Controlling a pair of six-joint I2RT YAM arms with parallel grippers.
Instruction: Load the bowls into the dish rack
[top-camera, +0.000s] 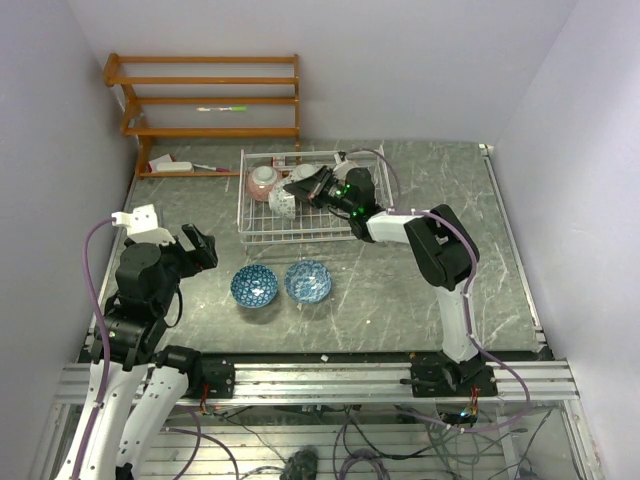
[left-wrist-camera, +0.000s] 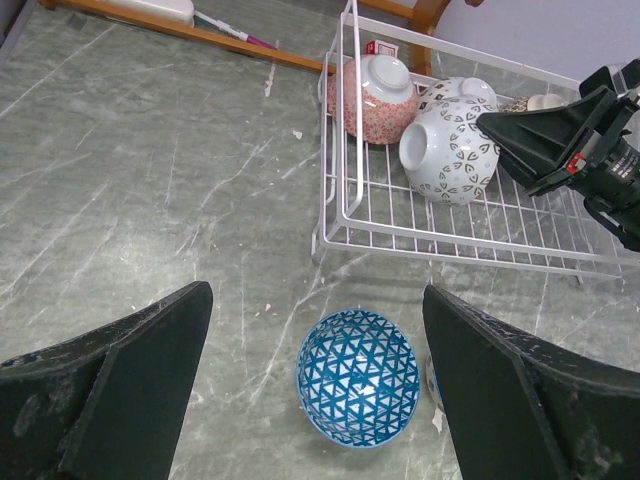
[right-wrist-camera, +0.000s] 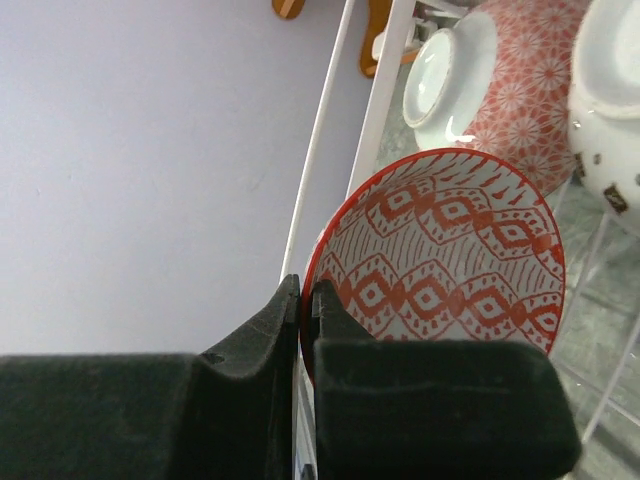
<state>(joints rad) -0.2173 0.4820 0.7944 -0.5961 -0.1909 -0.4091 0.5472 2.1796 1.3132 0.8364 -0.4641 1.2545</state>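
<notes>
The white wire dish rack (top-camera: 262, 232) stands at the back middle. A red-patterned bowl (top-camera: 263, 181) and a black-and-white bowl (top-camera: 283, 204) lie in its left end, foot rings showing. My right gripper (right-wrist-camera: 305, 290) reaches into the rack and is shut on the rim of another red bowl (right-wrist-camera: 450, 260), which stands on edge beside the rack's wire wall (right-wrist-camera: 380, 90). Two blue bowls (top-camera: 254, 286) (top-camera: 308, 281) sit upright on the table in front of the rack. My left gripper (left-wrist-camera: 318, 295) is open in the air to the left of the left blue bowl (left-wrist-camera: 357, 376), not touching it.
An orange-brown wooden shelf unit (top-camera: 210, 100) stands at the back left with pens and a small white item on it. Part of one more bowl (left-wrist-camera: 530, 100) shows behind the right gripper in the rack. Walls close in on the left, back and right.
</notes>
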